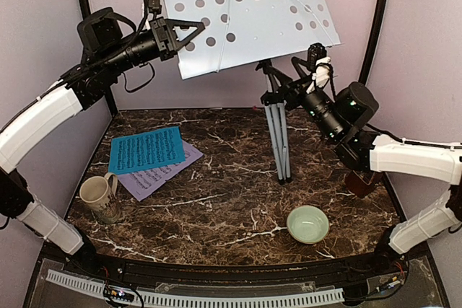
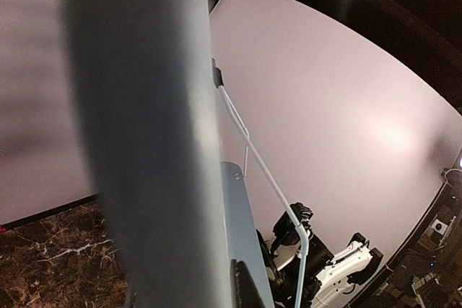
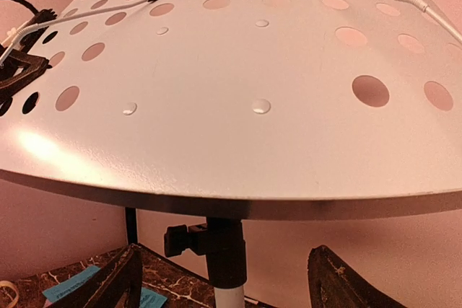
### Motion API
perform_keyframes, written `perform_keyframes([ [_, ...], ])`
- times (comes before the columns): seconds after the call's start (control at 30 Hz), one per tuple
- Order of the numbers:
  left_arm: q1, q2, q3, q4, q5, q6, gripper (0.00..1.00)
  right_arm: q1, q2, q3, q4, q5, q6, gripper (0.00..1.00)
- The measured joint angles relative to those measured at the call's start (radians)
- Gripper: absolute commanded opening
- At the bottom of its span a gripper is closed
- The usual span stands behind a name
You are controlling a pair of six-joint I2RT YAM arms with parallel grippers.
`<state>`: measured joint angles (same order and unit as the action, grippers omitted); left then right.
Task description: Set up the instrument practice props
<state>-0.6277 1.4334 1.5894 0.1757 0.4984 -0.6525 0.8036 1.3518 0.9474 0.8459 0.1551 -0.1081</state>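
Item 1, music stand (image 1: 245,12): silver-white, with a hole-perforated desk. It stands upright at the far middle of the table (image 1: 216,200) on folded tripod legs, its desk tilted.

Item 2, my left gripper (image 1: 189,34): raised at far left and clenched on the left edge of the stand's desk.

Item 3, my right gripper (image 1: 276,94): released, with its fingers (image 3: 108,283) spread wide on either side of the stand's post, below the desk and not touching it.

Item 4, blue sheet (image 1: 146,149): flat on the table at left, overlapping the lilac sheet (image 1: 162,173) beneath it.

Item 5, metronome (image 1: 363,182): reddish-brown, at right, mostly hidden under my right arm.

Item 6, mug (image 1: 97,196): beige, near left, just beside the sheets.

Item 7, bowl (image 1: 308,223): pale green, near right.
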Motion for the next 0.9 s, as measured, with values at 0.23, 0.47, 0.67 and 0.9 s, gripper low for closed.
perform_keyframes([
  [0.23,-0.011,0.029,0.079,-0.066,0.01,0.014,0.0,0.001,-0.101,-0.126,-0.039,0.008,0.057,0.74],
  [0.47,-0.011,0.066,0.143,-0.105,0.0,-0.006,0.0,0.001,-0.124,-0.203,-0.072,0.037,0.102,0.56],
  [0.67,-0.01,0.074,0.171,-0.126,0.007,-0.013,0.0,0.002,-0.123,-0.21,-0.131,0.076,0.145,0.47],
  [0.9,-0.01,0.077,0.176,-0.126,0.038,-0.037,0.0,0.002,-0.074,-0.209,-0.202,0.11,0.142,0.45],
])
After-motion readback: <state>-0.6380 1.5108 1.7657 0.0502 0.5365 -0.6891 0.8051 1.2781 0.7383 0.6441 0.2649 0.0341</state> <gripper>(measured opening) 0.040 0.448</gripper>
